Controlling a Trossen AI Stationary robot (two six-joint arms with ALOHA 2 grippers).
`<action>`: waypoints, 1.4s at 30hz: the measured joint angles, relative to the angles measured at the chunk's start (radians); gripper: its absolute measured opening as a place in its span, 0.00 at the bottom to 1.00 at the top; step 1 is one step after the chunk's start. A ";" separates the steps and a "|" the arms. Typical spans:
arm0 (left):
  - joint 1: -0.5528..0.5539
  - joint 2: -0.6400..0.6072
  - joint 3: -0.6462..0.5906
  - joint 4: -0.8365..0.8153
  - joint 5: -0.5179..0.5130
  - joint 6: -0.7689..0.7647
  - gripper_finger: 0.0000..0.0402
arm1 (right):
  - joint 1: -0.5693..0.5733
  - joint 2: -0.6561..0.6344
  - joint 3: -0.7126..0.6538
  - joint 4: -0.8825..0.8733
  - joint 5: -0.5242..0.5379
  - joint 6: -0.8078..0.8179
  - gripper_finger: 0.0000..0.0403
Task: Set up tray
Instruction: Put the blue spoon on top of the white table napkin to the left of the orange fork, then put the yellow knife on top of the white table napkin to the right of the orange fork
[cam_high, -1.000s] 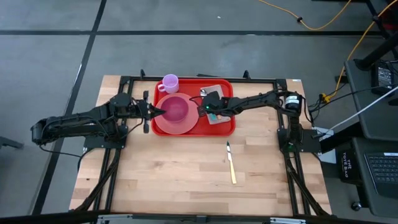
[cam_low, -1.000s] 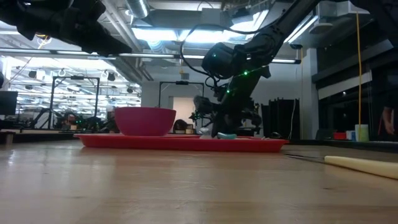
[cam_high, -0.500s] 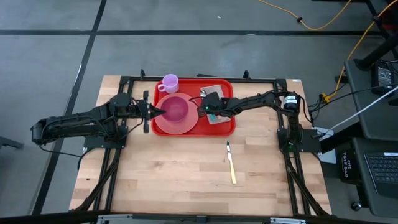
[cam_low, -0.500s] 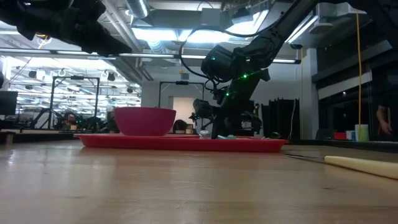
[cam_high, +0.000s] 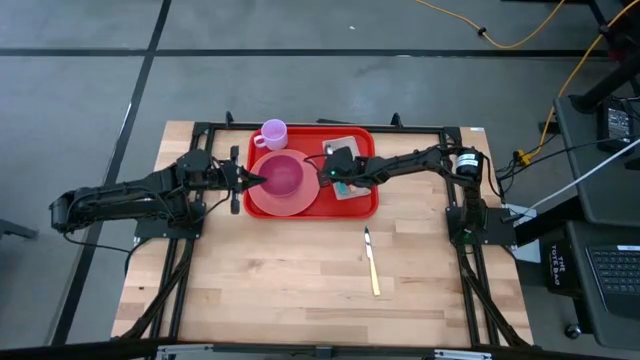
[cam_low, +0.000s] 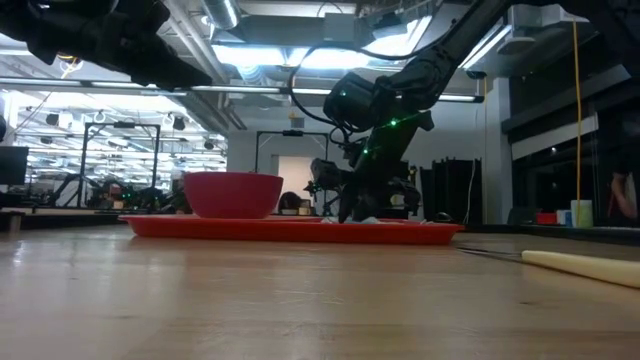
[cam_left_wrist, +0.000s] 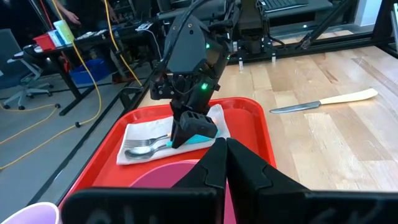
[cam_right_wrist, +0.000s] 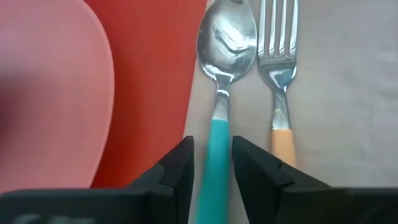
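The right gripper (cam_right_wrist: 212, 163) straddles the teal spoon (cam_right_wrist: 222, 74) handle, fingers parted, beside the fork (cam_right_wrist: 279, 68) on the napkin (cam_high: 350, 180); the tray (cam_high: 366, 205), at the table's back edge, holds plate (cam_high: 268, 203) and bowl (cam_high: 283, 176) — the knife (cam_high: 372, 265) lies outside; the left gripper (cam_high: 243, 180) waits pressed shut at the tray's edge.

Shiny red plastic tray (cam_high: 365, 205), smooth pink plastic bowl (cam_high: 283, 176), shiny metal spoon (cam_right_wrist: 225, 37) and fork (cam_right_wrist: 278, 43) with plastic handles, pale wood bench (cam_high: 280, 280)

We see a grey concrete floor (cam_high: 90, 90) crossed by dark lines. A yellow cable (cam_high: 520, 40) loops at upper right. Bright ceiling lights (cam_low: 250, 55) glow overhead.
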 joint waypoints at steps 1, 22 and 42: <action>0.000 0.000 0.000 0.000 0.000 0.000 0.00 | -0.001 0.000 0.000 0.000 0.000 0.000 0.29; 0.000 0.000 0.000 -0.003 0.000 -0.042 0.00 | -0.008 -0.027 0.000 -0.004 -0.039 -0.109 0.26; 0.000 0.000 0.000 0.001 0.000 -0.100 0.00 | 0.102 -0.363 0.000 -0.296 0.169 -0.292 0.26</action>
